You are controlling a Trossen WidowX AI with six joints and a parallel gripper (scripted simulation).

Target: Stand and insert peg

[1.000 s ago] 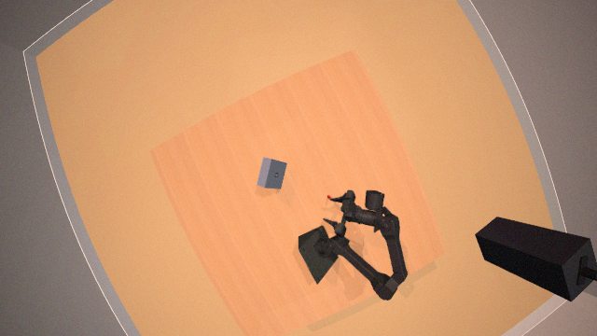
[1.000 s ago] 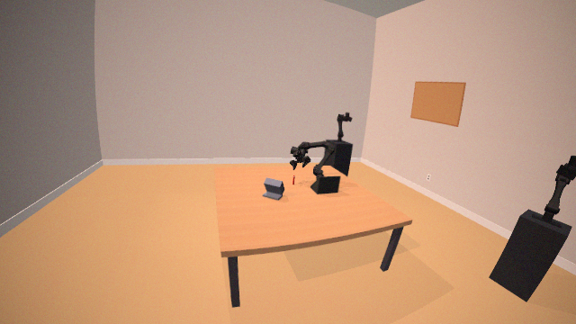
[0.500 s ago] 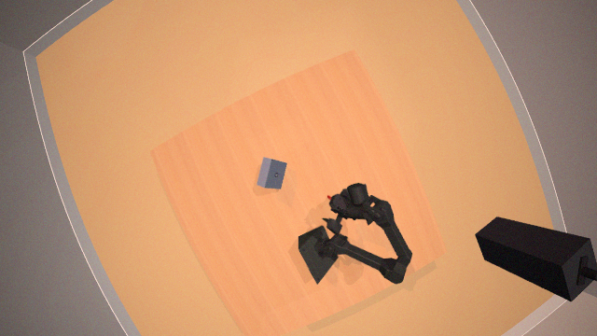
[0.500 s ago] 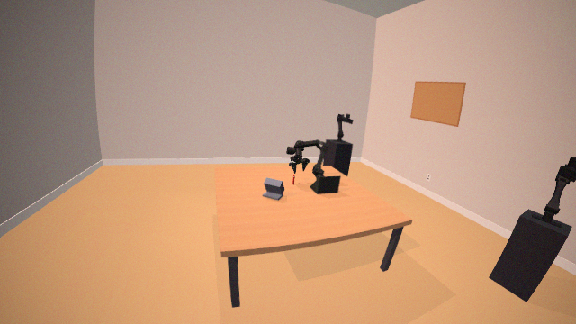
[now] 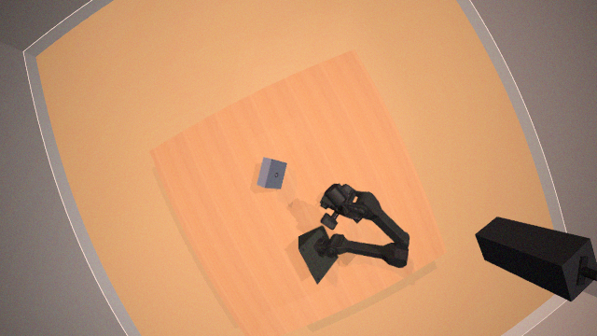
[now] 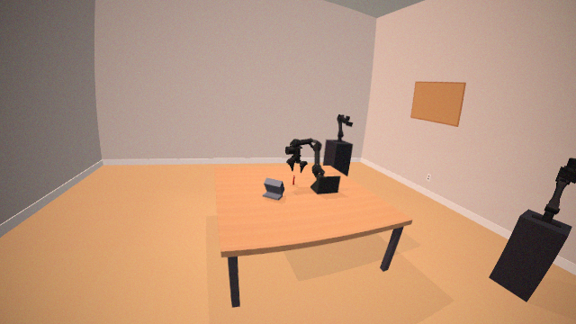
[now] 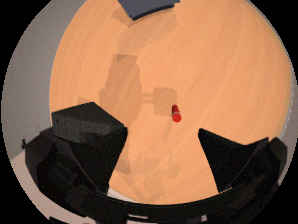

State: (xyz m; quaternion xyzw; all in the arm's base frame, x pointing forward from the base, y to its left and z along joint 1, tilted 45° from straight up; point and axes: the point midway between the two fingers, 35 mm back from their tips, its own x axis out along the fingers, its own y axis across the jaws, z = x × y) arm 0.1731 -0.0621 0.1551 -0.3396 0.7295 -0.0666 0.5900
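Note:
The red peg (image 6: 293,180) (image 7: 176,116) stands upright on the table, its white band near the top end; the arm hides it in the top view. The blue-grey sloped panel (image 5: 268,173) (image 6: 274,185) stands apart from the peg, and its hole (image 5: 276,175) shows as a small dark ring in the top view. Only an edge of the panel (image 7: 150,7) shows at the top of the wrist view. My gripper (image 6: 297,170) (image 7: 164,131) is wide open and empty, pointing down above the peg. In the wrist view the peg lies beyond the gap between the fingertips, nearer the right finger.
The arm's dark base (image 5: 318,261) (image 6: 330,184) stands on the wooden table (image 5: 224,196) (image 6: 252,229), to one side of the peg. The arm's shadow falls across the table around the peg. Other arms on black pedestals (image 5: 527,252) (image 6: 531,256) stand off the table.

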